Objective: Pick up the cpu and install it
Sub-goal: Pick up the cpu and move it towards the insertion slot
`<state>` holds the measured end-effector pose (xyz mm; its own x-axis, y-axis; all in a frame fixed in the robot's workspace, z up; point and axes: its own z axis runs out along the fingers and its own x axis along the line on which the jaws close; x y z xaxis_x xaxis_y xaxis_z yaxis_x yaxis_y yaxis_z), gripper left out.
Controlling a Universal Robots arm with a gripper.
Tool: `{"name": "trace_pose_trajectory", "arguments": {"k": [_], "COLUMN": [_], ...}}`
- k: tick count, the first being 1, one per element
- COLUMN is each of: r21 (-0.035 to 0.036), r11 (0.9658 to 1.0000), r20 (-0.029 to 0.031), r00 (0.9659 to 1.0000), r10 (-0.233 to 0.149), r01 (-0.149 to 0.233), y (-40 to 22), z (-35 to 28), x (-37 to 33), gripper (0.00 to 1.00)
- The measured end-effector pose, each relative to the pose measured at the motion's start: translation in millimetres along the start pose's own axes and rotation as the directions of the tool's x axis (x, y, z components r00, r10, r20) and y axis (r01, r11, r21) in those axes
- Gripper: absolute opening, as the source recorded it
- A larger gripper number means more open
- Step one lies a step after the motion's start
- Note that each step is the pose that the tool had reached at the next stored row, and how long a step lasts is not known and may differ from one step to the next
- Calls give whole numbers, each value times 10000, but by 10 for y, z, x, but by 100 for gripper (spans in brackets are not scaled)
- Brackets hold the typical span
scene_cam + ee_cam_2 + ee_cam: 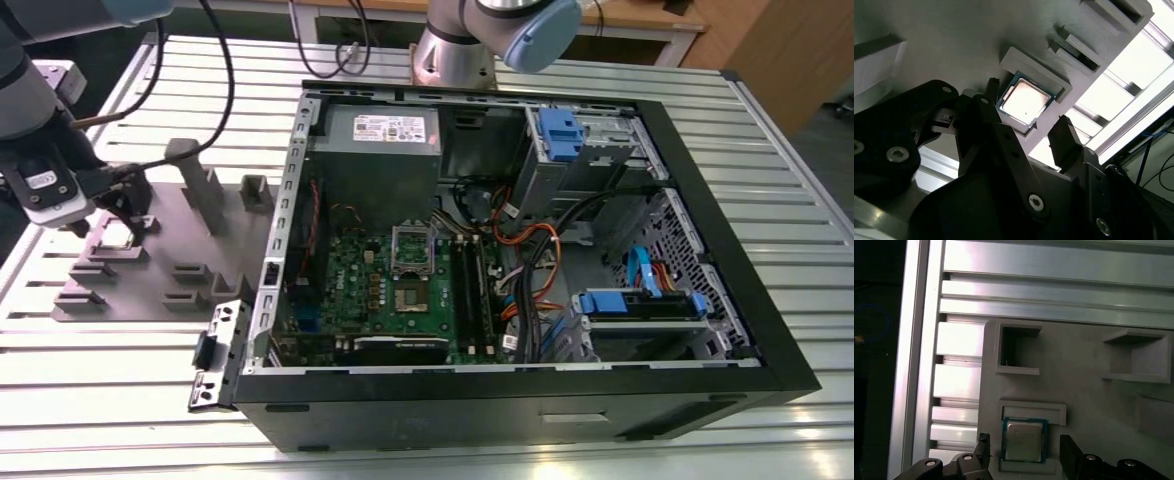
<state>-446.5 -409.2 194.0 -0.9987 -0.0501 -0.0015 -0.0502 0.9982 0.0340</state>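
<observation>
Exterior view: the gripper (pixel 120 218) was seen low over a grey fixture plate (pixel 200 255), which was laid on the slatted aluminium worktop (pixel 120 390) at nine o'clock of the open computer case (pixel 534 405). In both wrist views the cpu (pixel 1025 101) (pixel 1024 441) was shown seated flat in a shallow square pocket of that plate. The fingers (pixel 1066 142) were held released, spread to either side of the cpu with a gap left on each side; nothing was gripped.
</observation>
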Motion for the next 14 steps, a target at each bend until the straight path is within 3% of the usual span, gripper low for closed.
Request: {"name": "trace_pose_trajectory", "arguments": {"k": [5,14], "r21": [0,1], "r11": [9998,9998], "r20": [6,5], "r00": [9998,9998], "r10": [174,218], "r01": [-174,-218], "y": [5,5], "z": [67,108], "x": [5,5], "gripper": [66,66]}}
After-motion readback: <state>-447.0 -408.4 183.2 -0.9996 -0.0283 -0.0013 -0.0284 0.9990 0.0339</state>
